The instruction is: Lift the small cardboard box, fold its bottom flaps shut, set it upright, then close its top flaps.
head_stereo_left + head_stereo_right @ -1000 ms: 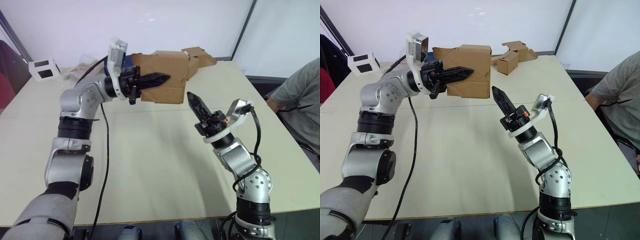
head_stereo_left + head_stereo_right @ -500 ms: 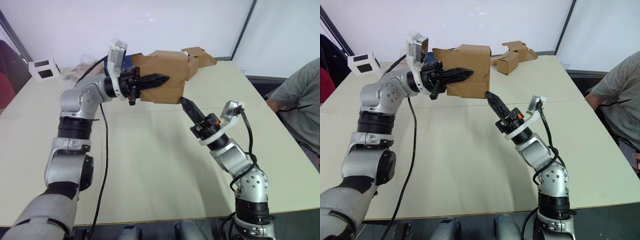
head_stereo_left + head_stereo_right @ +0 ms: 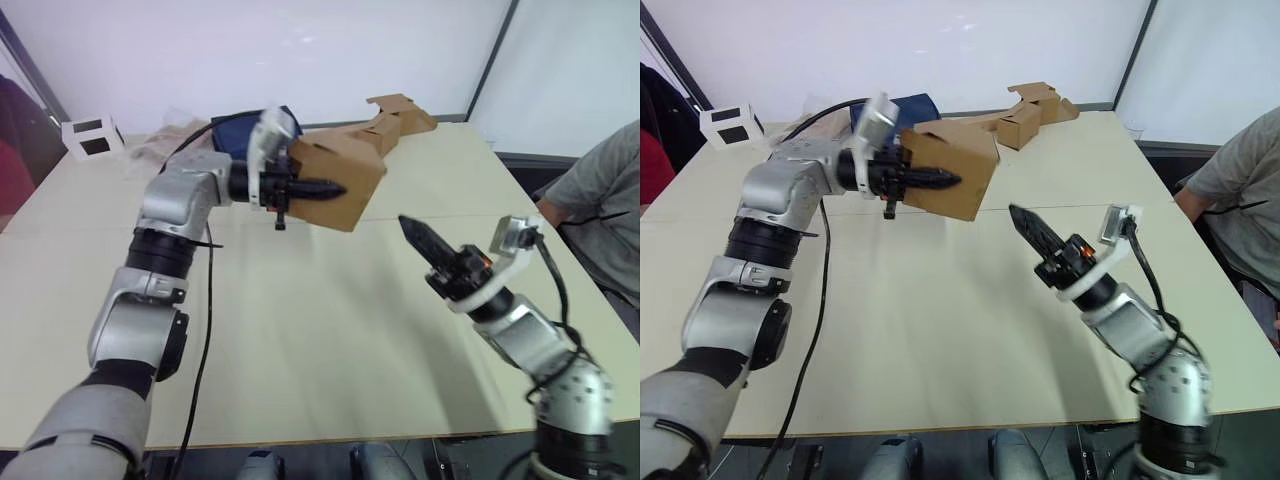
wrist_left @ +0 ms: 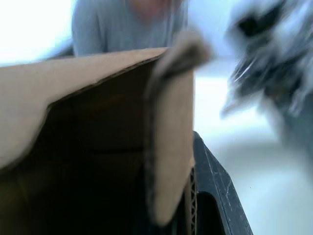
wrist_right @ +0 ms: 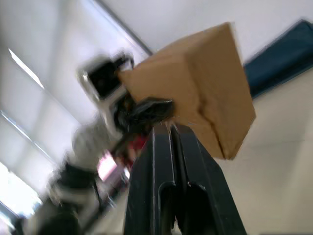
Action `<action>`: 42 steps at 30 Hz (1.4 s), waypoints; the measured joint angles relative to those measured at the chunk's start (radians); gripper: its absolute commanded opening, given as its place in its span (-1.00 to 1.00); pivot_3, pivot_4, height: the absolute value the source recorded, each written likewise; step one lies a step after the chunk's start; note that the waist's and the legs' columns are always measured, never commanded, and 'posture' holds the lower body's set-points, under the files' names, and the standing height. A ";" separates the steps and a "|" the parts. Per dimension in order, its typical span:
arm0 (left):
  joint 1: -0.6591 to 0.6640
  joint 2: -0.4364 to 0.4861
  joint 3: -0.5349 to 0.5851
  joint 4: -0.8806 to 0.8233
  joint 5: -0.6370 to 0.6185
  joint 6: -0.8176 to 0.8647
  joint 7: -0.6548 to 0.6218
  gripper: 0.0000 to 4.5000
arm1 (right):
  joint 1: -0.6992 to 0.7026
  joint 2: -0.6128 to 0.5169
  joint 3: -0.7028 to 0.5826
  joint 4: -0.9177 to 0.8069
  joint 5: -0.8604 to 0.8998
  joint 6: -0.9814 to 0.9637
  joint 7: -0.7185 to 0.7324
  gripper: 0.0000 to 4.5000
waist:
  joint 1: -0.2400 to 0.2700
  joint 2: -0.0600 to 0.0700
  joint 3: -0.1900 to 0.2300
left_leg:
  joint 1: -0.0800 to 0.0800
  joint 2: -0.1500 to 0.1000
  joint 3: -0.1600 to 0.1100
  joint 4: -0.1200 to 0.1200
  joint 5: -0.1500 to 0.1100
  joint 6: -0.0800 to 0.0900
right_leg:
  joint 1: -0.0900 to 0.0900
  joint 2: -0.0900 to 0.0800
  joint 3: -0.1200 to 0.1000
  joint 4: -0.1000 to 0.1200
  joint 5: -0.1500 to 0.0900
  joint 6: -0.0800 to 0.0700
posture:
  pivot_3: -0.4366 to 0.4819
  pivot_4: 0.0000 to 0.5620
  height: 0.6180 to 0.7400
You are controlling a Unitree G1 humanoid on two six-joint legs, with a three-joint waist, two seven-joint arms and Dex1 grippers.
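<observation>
While the left gripper [image 3: 318, 187] clamps the small cardboard box [image 3: 345, 178] aloft, the right wrist view shows the right gripper [image 3: 1026, 222] pressed closed, empty, beside the box.

Person [image 3: 600, 205] cut by frame edge; left claw [image 3: 325, 188] motion-blurred.

No legible text, labels, brands or numbers anywhere, small cardboard box [image 3: 958, 178] plain brown, unmarked faces
</observation>
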 measured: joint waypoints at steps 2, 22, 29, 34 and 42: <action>-0.034 0.007 -0.082 0.054 0.098 -0.077 -0.026 -1.00 | 0.028 -0.132 -0.003 -0.024 -0.102 0.022 0.061 -0.99 | 0.002 0.000 0.000 | 0.000 0.000 0.000 0.000 0.000 0.001 | 0.000 0.001 0.000 0.000 0.000 0.000 | -0.05 -0.47 1.00; -0.205 -0.196 -0.394 0.168 0.360 0.033 -0.175 -1.00 | 0.211 -0.310 0.094 -0.147 -0.709 -0.131 0.310 -0.99 | 0.007 -0.002 0.002 | 0.000 0.001 0.000 0.002 -0.002 0.004 | 0.002 0.001 0.000 -0.003 0.000 0.001 | -0.05 -0.47 1.00; -0.211 -0.193 -0.411 0.167 0.308 0.083 -0.175 -0.08 | 0.194 -0.282 0.096 -0.139 -0.749 -0.131 0.309 -1.00 | 0.007 -0.002 0.002 | 0.000 0.001 0.000 0.002 -0.002 0.004 | 0.002 0.001 0.000 -0.003 0.000 0.001 | -0.05 -0.47 1.00; -0.303 -0.189 -0.377 0.195 0.243 0.128 -0.175 -0.08 | 0.157 -0.264 0.121 -0.117 -0.772 -0.130 0.320 -1.00 | 0.008 -0.002 0.002 | 0.000 0.001 0.000 0.002 -0.002 0.004 | 0.002 0.001 0.000 -0.003 0.000 0.001 | -0.05 -0.47 1.00; -0.334 -0.080 -0.045 0.265 0.100 0.193 -0.047 -0.08 | 0.104 -0.173 0.120 -0.029 -0.805 -0.164 0.315 -1.00 | -0.001 0.000 0.001 | 0.001 0.001 0.000 0.001 -0.002 0.004 | 0.002 0.001 0.000 -0.001 0.000 0.001 | -0.05 -0.47 1.00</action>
